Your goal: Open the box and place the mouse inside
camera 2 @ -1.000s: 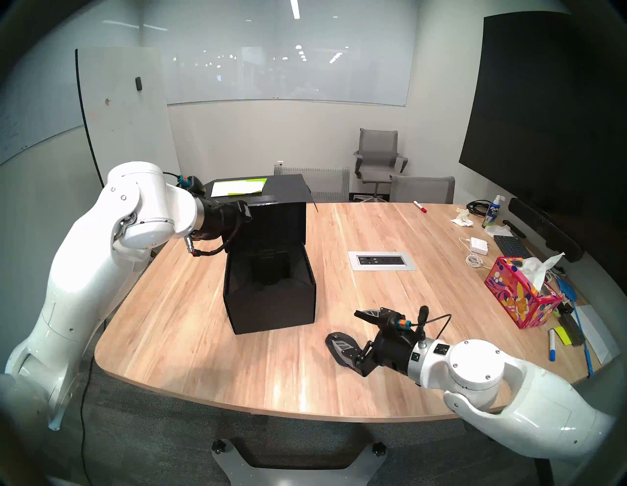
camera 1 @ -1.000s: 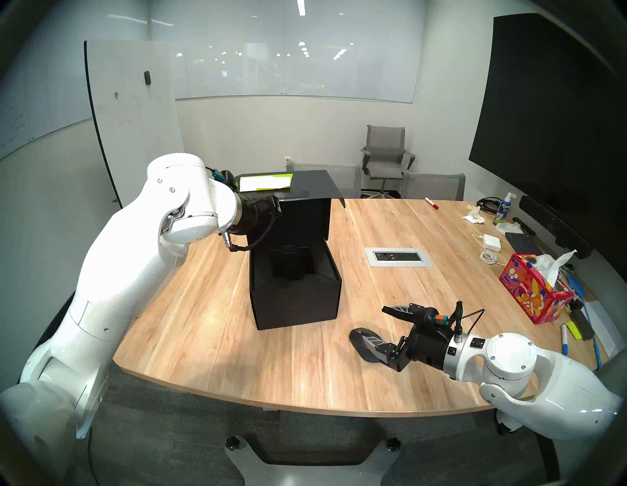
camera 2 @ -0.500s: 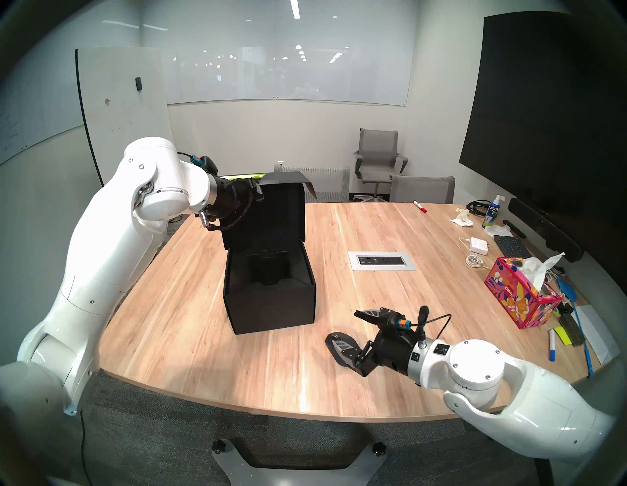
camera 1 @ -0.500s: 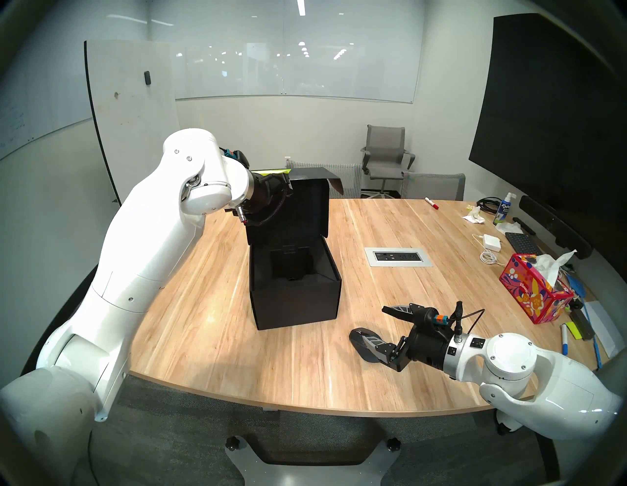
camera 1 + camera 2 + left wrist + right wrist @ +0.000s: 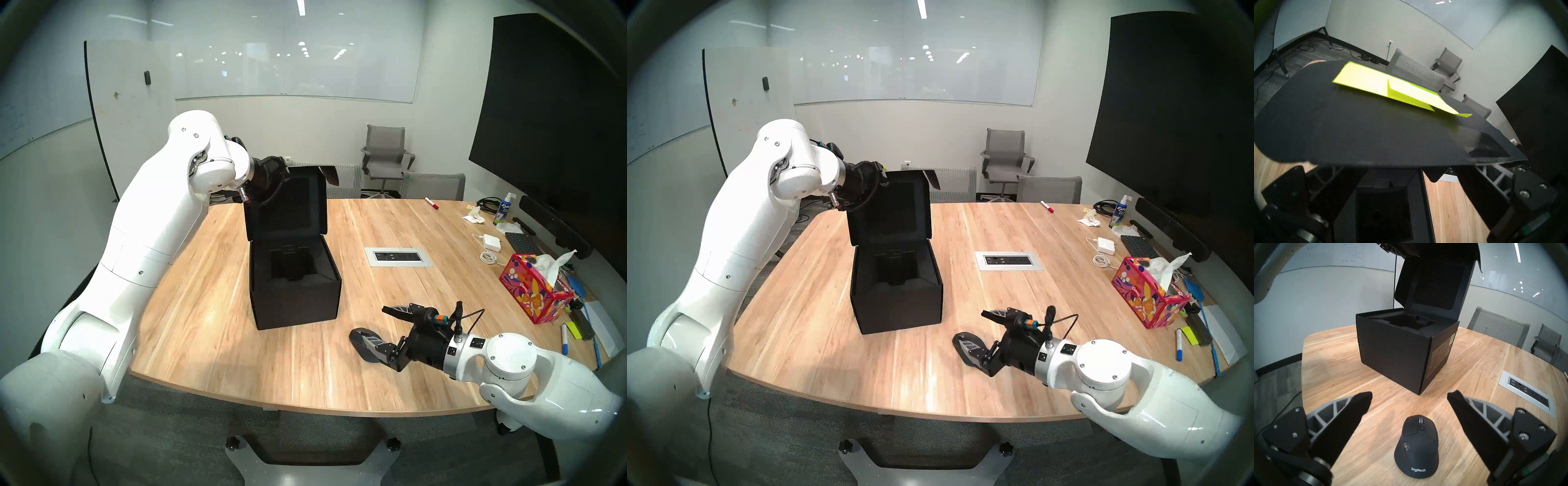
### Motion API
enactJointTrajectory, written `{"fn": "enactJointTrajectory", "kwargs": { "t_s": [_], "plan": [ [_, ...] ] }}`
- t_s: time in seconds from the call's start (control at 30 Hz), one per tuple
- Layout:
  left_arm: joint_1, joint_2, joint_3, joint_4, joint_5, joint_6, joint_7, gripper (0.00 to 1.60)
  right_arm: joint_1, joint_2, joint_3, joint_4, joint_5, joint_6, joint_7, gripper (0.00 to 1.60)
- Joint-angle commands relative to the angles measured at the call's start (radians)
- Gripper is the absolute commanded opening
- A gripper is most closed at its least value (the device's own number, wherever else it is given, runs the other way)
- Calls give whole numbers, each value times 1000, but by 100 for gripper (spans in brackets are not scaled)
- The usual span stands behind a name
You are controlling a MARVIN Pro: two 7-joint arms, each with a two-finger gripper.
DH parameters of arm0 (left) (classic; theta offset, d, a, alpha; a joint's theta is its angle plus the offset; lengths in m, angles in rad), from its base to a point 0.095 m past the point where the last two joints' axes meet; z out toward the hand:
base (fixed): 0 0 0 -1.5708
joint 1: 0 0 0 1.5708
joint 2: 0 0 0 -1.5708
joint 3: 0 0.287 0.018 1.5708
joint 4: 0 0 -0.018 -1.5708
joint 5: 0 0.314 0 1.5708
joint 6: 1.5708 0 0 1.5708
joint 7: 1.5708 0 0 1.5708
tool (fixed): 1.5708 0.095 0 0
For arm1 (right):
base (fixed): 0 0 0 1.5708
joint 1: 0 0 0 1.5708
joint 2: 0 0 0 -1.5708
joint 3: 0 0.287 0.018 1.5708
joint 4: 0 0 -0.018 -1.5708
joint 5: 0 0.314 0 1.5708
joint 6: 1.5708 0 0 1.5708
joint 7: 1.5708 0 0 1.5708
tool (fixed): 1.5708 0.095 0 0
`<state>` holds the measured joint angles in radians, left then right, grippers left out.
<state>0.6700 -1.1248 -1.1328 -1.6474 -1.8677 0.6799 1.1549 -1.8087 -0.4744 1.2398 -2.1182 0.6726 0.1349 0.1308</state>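
The black box [image 5: 295, 302] stands mid-table with its square recess [image 5: 291, 268] showing. Its lid [image 5: 286, 203] is raised nearly upright, inner face toward me. My left gripper [image 5: 1408, 165] is at the lid's top edge, its fingers mostly hidden in the head views. In the left wrist view its fingers [image 5: 1491, 176] are spread wide under the lid's rim, and the lid's outer face [image 5: 1356, 127] carries yellow-green sticky notes [image 5: 1390, 84]. The black mouse [image 5: 1417, 446] lies on the table between the fingers of my open right gripper [image 5: 1409, 394], untouched. The right gripper [image 5: 369, 322] is right of the box.
A silver power outlet plate [image 5: 398, 257] is set into the table right of the box. At the far right are a red floral tissue box [image 5: 532, 295], a white adapter [image 5: 492, 242], a keyboard [image 5: 522, 242], markers and a spray bottle [image 5: 504, 207]. Chairs [image 5: 386, 152] stand behind the table.
My left arm has risen and swung the lid further open to nearly upright. The sticky notes have turned away from the head views. The right arm and mouse have not moved.
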Motion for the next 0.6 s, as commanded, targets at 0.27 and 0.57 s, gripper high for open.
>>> {"fn": "enactJointTrajectory", "kwargs": {
  "t_s": [0.27, 0.57],
  "plan": [
    [-98, 12, 22, 24, -55, -19, 118, 160, 6, -2, 4, -15, -3, -9, 1, 160],
    [1, 140, -3, -131, -104, 50, 67, 160, 6, -2, 4, -14, -2, -7, 1, 160]
  ]
}}
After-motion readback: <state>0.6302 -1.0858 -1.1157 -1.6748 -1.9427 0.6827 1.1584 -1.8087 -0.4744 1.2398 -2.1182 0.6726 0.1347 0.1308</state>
